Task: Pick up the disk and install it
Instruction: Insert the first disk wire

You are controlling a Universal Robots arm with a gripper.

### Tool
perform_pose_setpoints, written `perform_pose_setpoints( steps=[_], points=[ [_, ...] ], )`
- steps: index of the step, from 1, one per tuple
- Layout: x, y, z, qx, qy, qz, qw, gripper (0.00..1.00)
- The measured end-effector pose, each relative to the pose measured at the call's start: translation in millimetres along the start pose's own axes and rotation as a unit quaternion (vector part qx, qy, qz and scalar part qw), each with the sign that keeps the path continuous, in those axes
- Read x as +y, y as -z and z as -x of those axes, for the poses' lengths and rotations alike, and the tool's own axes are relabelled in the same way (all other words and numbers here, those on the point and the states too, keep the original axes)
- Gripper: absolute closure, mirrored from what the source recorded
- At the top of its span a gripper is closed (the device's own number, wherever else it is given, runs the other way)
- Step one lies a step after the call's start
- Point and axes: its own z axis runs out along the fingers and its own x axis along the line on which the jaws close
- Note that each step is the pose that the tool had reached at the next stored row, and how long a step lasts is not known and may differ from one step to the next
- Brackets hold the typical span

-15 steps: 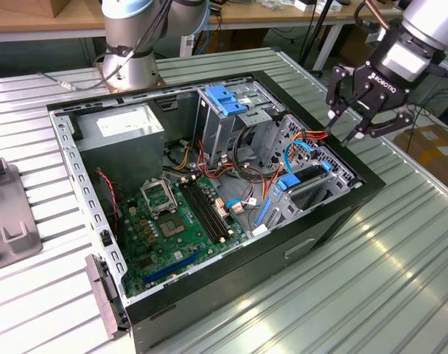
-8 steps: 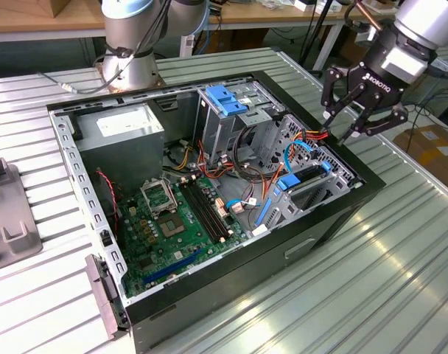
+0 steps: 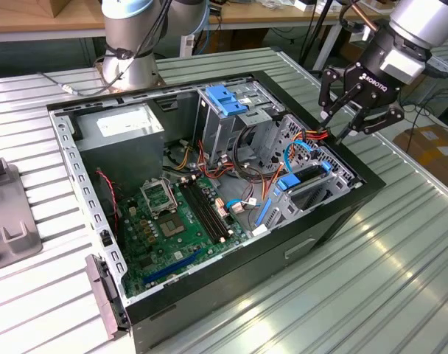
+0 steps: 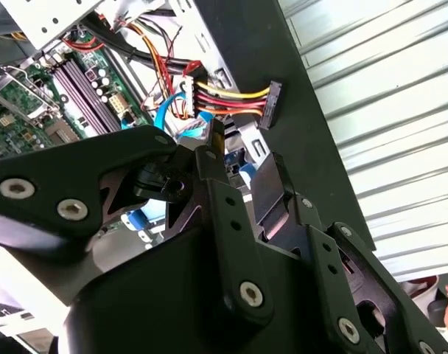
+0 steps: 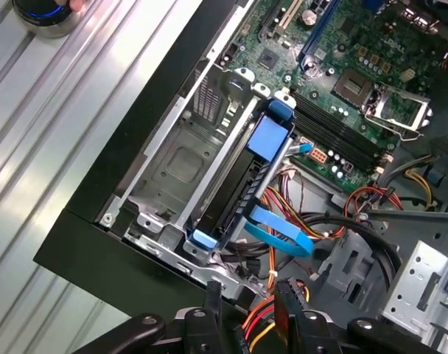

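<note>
The disk [image 5: 242, 188], a slim black drive in a bright blue carrier, lies seated in the metal drive cage at the corner of the open computer case [image 3: 334, 214]. In the exterior view the disk [image 3: 289, 182] is at the case's right side. My gripper [image 3: 340, 133] hangs above that corner, just over the case wall and apart from the disk. In both wrist views its black fingers [image 5: 213, 299] stand a little apart with nothing between them, only cables behind. The gripper [image 4: 239, 162] is open and the gripper [image 5: 247, 302] hovers over the red and yellow wires.
A broader blue bracket [image 3: 225, 99] tops the rear drive cage. Blue flat cables [image 5: 279, 232] and a yellow-red power plug [image 4: 272, 96] lie loose beside the disk. Motherboard [image 3: 172, 221] and power supply [image 3: 124, 129] fill the case. A grey fixture [image 3: 7, 214] sits at the exterior view's left.
</note>
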Motion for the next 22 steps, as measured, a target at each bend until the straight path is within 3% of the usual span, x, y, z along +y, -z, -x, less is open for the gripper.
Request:
perform_pose_setpoints(
  steps=[9, 13, 20, 22],
  points=[
    [-12.5, -3.6, 1.1, 0.0023, 0.023, 0.0031, 0.9997, 0.58],
    [-15.1, -4.7, -0.6, 0.0052, 0.054, 0.0070, 0.9985, 0.58],
    [-19.2, -6.7, -3.0, 0.0074, 0.080, 0.0102, 0.9967, 0.58],
    [-19.3, -7.6, -3.2, 0.0085, 0.092, 0.0117, 0.9957, 0.58]
  ],
)
